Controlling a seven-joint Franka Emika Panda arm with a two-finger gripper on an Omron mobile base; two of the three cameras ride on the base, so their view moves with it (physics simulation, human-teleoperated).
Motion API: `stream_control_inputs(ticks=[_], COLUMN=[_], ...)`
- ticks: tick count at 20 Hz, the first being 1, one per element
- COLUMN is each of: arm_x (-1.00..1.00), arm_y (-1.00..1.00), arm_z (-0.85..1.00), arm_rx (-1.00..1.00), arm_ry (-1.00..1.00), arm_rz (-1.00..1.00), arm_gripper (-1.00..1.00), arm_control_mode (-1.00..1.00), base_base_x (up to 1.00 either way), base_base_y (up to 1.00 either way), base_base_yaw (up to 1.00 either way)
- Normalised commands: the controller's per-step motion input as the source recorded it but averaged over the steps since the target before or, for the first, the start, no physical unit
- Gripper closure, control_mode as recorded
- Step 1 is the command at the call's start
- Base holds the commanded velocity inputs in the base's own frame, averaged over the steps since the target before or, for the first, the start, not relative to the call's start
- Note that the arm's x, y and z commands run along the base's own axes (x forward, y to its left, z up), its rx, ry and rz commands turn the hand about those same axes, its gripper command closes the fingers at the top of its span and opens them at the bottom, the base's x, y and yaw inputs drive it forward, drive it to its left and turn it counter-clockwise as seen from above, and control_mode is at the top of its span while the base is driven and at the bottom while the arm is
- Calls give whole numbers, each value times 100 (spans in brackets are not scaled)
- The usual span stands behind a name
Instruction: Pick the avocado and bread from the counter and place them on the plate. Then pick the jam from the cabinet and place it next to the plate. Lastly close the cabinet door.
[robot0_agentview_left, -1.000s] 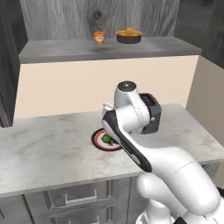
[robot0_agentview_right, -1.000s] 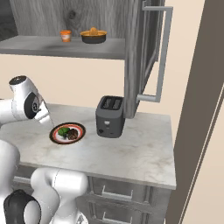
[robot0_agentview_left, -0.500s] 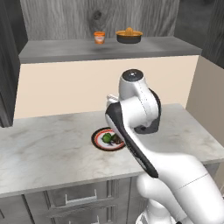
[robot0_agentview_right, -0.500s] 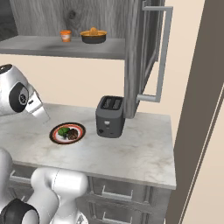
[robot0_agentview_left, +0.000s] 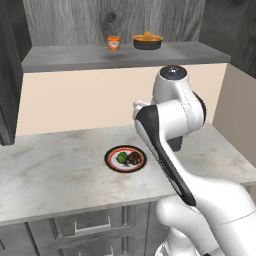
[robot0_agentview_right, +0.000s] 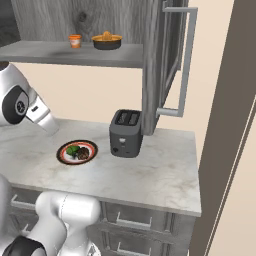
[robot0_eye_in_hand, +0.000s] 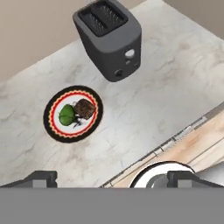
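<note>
the avocado (robot0_eye_in_hand: 66, 114) and the bread (robot0_eye_in_hand: 85, 108) are seen side by side, touching, on the plate (robot0_eye_in_hand: 54, 128), which is set on the worktop (robot0_eye_in_hand: 144, 96) near a dark toaster (robot0_eye_in_hand: 111, 37). the jam (robot0_agentview_left: 114, 43) is kept on the cabinet shelf (robot0_agentview_left: 75, 56) beside a dark bowl (robot0_agentview_left: 147, 41). the tool (robot0_eye_in_hand: 112, 178) is held high above the worktop, fingers spread wide, nothing gripped. the cabinet door (robot0_agentview_right: 169, 60) is left open.

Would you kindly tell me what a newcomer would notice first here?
Probably the plate on the marble counter, with the avocado and bread side by side on it. Next, the dark toaster beside it, and the orange jam on the open cabinet's shelf.
</note>
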Motion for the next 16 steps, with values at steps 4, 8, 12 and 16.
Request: stream_control_inputs(ticks=[4, 8, 12, 16], arm_x=[-12, 0, -2, -10], arm_y=[-12, 0, 0, 0], arm_z=[37, 36, 38, 40], arm_rx=[-10, -17, -11, 0], arm_ry=[0, 0, -1, -7], arm_rz=[21, 17, 6, 1], arm_gripper=[-100, -100, -100, -100], arm_control_mode=[-100, -100, -100, -100], base_base_x=[0, 0, 0, 0], base_base_y=[0, 0, 0, 0], base_base_yaw=[0, 0, 0, 0])
